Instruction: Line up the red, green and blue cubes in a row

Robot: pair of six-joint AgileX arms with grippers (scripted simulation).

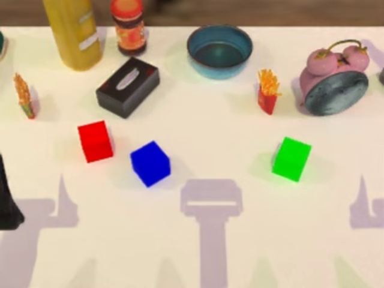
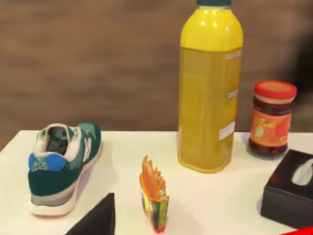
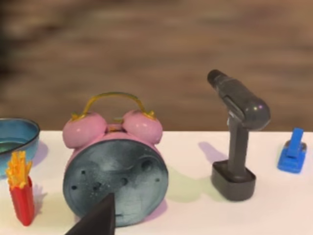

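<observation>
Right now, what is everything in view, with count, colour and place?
cubes: 3; red cube at left, blue cube beside it, green cube at right
tissue box: 1, black, behind the red cube
fries cartons: 2, one multicoloured far left, one red right of centre
bottle: 1, yellow, back left
jar: 1, red lid, beside the bottle
bowl: 1, blue, back centre
alarm clock: 1, pink, back right
shoe: 1, green
drill: 1, grey
blue object: 1, unclear
left arm: left edge
right arm: unseen from above
</observation>
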